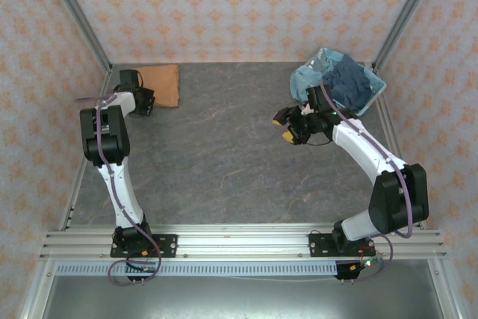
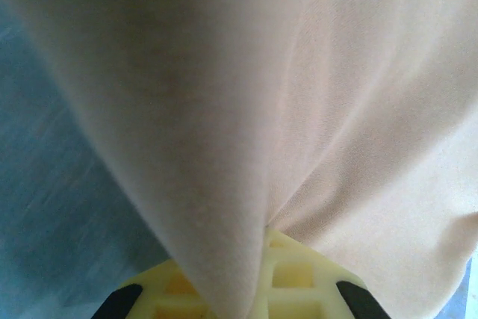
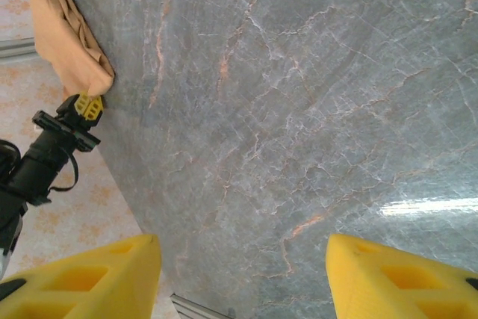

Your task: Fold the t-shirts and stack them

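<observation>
An orange-tan t-shirt [image 1: 163, 84] lies folded at the far left of the table, also seen in the right wrist view [image 3: 66, 35]. My left gripper [image 1: 149, 102] is shut on its near corner. In the left wrist view the tan cloth [image 2: 314, 110] bunches between the yellow fingers [image 2: 299, 274]. A dark navy t-shirt [image 1: 347, 84] and a pale blue t-shirt [image 1: 305, 80] sit heaped in the basket. My right gripper [image 1: 285, 126] hovers open over the bare table [image 3: 239, 274], just left of the basket, with nothing between its fingers.
The light blue slotted basket [image 1: 379, 84] stands at the far right corner. The grey marble table [image 1: 224, 155] stretches between the two arms. Metal frame posts [image 1: 78, 16] and patterned walls close in the sides and back.
</observation>
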Tool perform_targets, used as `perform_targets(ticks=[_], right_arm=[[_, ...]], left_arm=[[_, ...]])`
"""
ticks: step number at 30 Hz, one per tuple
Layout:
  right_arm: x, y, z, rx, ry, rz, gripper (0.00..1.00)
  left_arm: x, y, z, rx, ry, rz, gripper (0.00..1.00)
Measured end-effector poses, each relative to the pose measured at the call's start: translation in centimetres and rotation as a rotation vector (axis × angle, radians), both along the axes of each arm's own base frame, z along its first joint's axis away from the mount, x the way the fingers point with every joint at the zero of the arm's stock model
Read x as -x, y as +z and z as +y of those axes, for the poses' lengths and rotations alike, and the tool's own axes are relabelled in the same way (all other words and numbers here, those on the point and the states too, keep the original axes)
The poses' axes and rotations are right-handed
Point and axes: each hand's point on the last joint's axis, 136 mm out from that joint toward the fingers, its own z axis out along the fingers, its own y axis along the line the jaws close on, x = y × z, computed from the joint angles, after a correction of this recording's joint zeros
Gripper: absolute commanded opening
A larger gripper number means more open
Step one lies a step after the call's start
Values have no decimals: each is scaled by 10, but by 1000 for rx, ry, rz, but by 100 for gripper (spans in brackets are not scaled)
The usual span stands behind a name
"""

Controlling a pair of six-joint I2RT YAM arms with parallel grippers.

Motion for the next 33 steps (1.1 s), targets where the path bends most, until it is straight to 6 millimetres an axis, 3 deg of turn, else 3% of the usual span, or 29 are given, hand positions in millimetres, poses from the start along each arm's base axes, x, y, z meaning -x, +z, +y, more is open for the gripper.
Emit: perform_targets(ticks=[8, 9, 11, 13, 14, 15, 16, 18, 21, 23, 26, 29, 31, 33], right_arm=[[-16, 15, 6, -41, -8, -81, 60], [-18, 16, 6, -46, -11, -91, 61], [-21, 20, 7, -54, -14, -112, 64], [-25, 27, 7, -62, -21, -140, 70], [-27, 32, 7, -65, -27, -162, 76], [-29, 40, 6, -68, -37, -190, 96], [-31, 49, 4, -75, -53, -222, 99], [-35, 70, 2, -88, -76, -295, 99], [-39, 97, -5, -105, -111, -384, 99], [-44, 108, -10, -93, -136, -413, 99], [-50, 121, -22, -36, -161, -436, 99], [-52, 135, -33, 53, -158, -471, 99], [-52, 139, -43, 125, -168, -494, 99], [-46, 136, -56, 201, -184, -514, 99]], left_arm=[[-7, 1, 14, -14, -57, 20, 0], [-7, 0, 14, -11, -58, 21, 11], [-7, 0, 13, -9, -60, 19, 43], [-2, 0, 12, -6, -60, 25, 58], [-1, 5, 11, -6, -60, 17, 72], [2, 10, 9, -11, -60, 15, 80], [8, 18, 6, -20, -65, 14, 100], [24, 43, -2, -32, -70, 1, 100], [50, 104, -23, -85, -88, -66, 100], [64, 157, -45, -146, -125, -146, 100], [83, 211, -89, -221, -219, -261, 100], [108, 222, -126, -285, -322, -272, 100], [127, 214, -131, -330, -344, -244, 100], [152, 202, -122, -382, -339, -195, 100]])
